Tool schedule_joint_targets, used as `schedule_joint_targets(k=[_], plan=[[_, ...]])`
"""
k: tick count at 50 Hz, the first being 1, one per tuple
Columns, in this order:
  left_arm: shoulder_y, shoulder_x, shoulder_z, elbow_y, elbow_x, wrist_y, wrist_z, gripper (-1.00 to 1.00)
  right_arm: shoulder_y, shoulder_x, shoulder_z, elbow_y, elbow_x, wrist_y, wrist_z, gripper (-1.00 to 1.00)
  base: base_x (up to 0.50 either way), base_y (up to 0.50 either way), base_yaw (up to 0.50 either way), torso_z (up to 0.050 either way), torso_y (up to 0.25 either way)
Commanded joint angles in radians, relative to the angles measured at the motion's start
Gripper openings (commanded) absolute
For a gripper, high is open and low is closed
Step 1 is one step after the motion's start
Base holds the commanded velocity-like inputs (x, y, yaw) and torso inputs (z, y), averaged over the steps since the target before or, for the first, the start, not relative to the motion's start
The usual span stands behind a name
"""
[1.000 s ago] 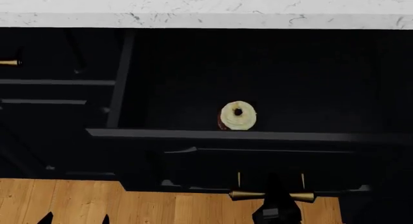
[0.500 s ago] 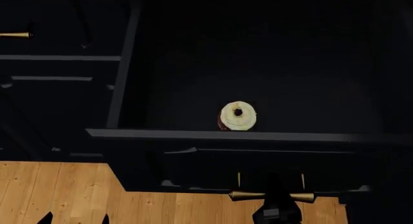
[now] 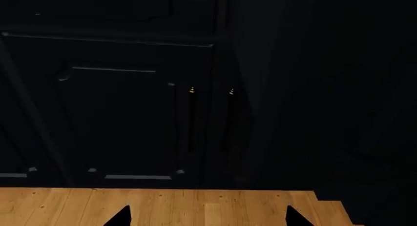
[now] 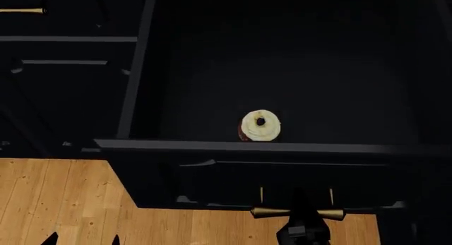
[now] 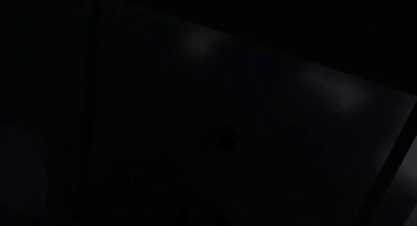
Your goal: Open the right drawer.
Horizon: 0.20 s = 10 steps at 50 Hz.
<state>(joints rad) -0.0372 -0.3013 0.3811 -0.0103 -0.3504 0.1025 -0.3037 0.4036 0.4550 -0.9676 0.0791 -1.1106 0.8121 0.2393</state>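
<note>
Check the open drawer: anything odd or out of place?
Only one thing: a cream-iced doughnut lies alone inside the right drawer, by its front wall. Nothing looks spilled or damaged. The right gripper is at the brass handle.

The head view looks steeply down into the open right drawer (image 4: pixel 282 86). The left wrist view faces the cabinet doors (image 3: pixel 124 123) from low over the wood floor (image 3: pixel 163 206), which both views share at 6 o'clock. The right wrist view is close and almost black.

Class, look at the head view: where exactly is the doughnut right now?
In the head view, the doughnut lies inside the open right drawer, just behind its front wall and above the brass handle, slightly right of the view's centre.
</note>
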Motion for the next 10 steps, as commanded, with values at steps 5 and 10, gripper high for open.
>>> schedule_joint_targets(k=[5,10], plan=[[0.000,-0.002,0.003,-0.004,-0.002,0.007,-0.001,1.00,0.000,0.003,-0.005,-0.022,-0.084,0.009,0.030,-1.00,-0.21,0.00,0.00,0.000,0.000],[-0.001,-0.003,0.004,-0.003,-0.003,0.006,-0.003,1.00,-0.001,0.003,-0.005,-0.022,-0.084,0.010,0.030,-1.00,-0.21,0.00,0.00,0.000,0.002]])
